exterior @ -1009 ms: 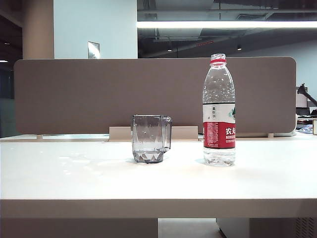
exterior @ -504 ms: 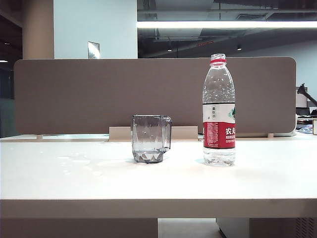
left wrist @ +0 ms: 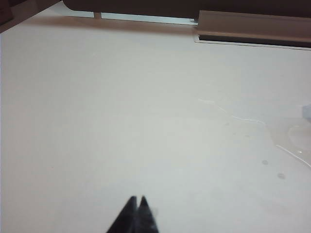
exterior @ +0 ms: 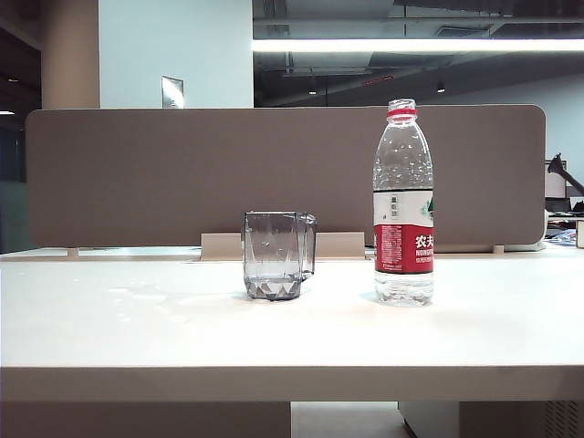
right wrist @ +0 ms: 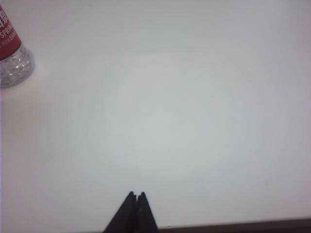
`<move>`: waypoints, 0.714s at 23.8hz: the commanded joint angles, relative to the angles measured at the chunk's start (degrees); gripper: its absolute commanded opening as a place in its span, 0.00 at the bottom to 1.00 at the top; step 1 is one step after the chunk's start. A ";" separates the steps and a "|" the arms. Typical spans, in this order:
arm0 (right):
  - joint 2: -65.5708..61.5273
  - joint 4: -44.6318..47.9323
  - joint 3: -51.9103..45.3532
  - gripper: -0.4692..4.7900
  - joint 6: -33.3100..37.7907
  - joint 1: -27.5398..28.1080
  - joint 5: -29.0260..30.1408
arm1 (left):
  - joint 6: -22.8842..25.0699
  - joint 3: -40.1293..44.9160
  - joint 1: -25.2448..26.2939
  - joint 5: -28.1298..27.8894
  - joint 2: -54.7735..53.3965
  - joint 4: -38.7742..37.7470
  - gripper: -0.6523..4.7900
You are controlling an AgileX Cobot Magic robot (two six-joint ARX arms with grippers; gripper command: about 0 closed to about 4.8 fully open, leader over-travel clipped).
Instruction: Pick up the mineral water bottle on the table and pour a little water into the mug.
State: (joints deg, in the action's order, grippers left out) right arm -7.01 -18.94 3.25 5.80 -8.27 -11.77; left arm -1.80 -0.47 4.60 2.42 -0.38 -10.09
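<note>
Ext. view, near to far. Foreground: thick front edge of the off-white table (exterior: 292, 383), running the full width. On the top, approx. mid-depth, 2 task objects stand upright and apart. Mug (exterior: 278, 255): smoky-grey, transparent, faceted, handle on its right side, just left of centre. Mineral water bottle (exterior: 402, 203): clear plastic, red neck ring, red-and-white label w/ white characters, to the right of the mug, approx. twice its height; no cap visible on the neck. A faint wet patch (exterior: 146, 297) shows on the table surface left of the mug. Behind both: a low beige cable tray (exterior: 219, 245) at the table's rear edge, then the brown-grey partition panel (exterior: 182, 173). Neither arm appears in this view.

Left wrist view. Left gripper (left wrist: 137, 200): 2 dark fingertips pressed together, nothing between them, over bare table (left wrist: 121, 107); thin water streaks (left wrist: 233, 116) lie on the surface farther off, the tray (left wrist: 252, 26) beyond.

Right wrist view. Right gripper (right wrist: 135, 195): fingertips likewise pressed together, empty, over bare table (right wrist: 184, 97), close to its edge. Base of the bottle (right wrist: 12, 56) w/ lower label sits at the frame corner, well apart from the fingertips. Mug not in this view, only a sliver of it at the right edge of the left wrist view.
</note>
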 commanded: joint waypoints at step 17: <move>6.99 2.38 -0.15 0.08 0.20 5.31 0.00 | -0.15 -0.04 -0.07 0.22 -0.04 -0.17 0.11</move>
State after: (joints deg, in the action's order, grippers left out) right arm -0.10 -17.45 3.05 5.85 -3.20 -11.81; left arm -1.83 -0.47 4.58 2.44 -0.40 -10.11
